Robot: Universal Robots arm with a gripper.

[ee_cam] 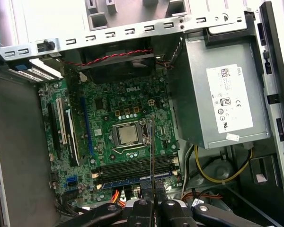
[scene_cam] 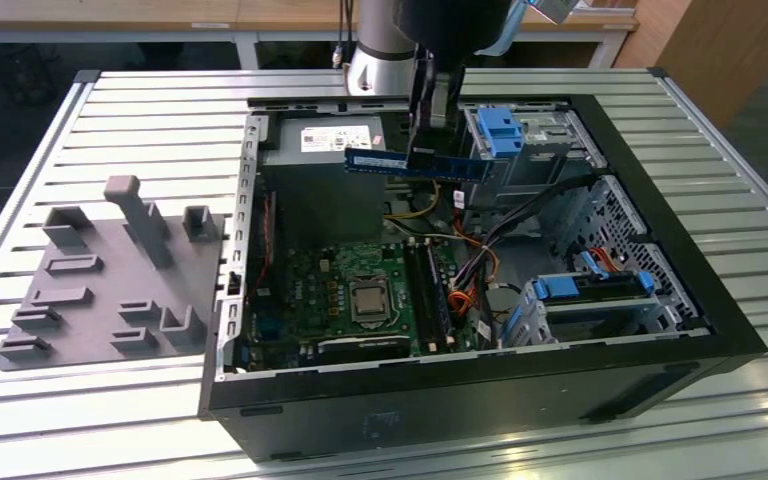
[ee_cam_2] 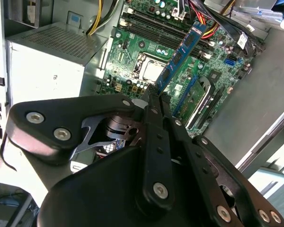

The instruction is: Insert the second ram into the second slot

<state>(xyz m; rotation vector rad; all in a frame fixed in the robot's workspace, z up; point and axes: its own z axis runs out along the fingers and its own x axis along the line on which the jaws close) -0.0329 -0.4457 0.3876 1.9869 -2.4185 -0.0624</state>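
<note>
My gripper [scene_cam: 432, 140] is shut on the second ram [scene_cam: 411, 163], a thin blue board held level above the open computer case. In the second wrist view the ram [ee_cam_2: 181, 53] sticks out from the shut fingertips of the gripper [ee_cam_2: 154, 97] over the motherboard. The first wrist view shows the ram [ee_cam: 151, 146] edge-on as a thin line rising from the gripper [ee_cam: 151, 202]. The row of long dark memory slots [ee_cam: 137, 166] [scene_cam: 424, 285] lies on the motherboard below, apart from the ram. One slot at the row's edge seems to hold a blue board [ee_cam: 132, 180].
The black case [scene_cam: 491, 385] lies open on a slatted metal table. Inside it are the grey power supply [ee_cam: 222, 99], the processor socket [ee_cam: 128, 135], blue drive-bay latches [scene_cam: 498, 130] and loose cables [scene_cam: 491, 245]. A grey fixture plate [scene_cam: 104, 290] lies on the exterior view's left.
</note>
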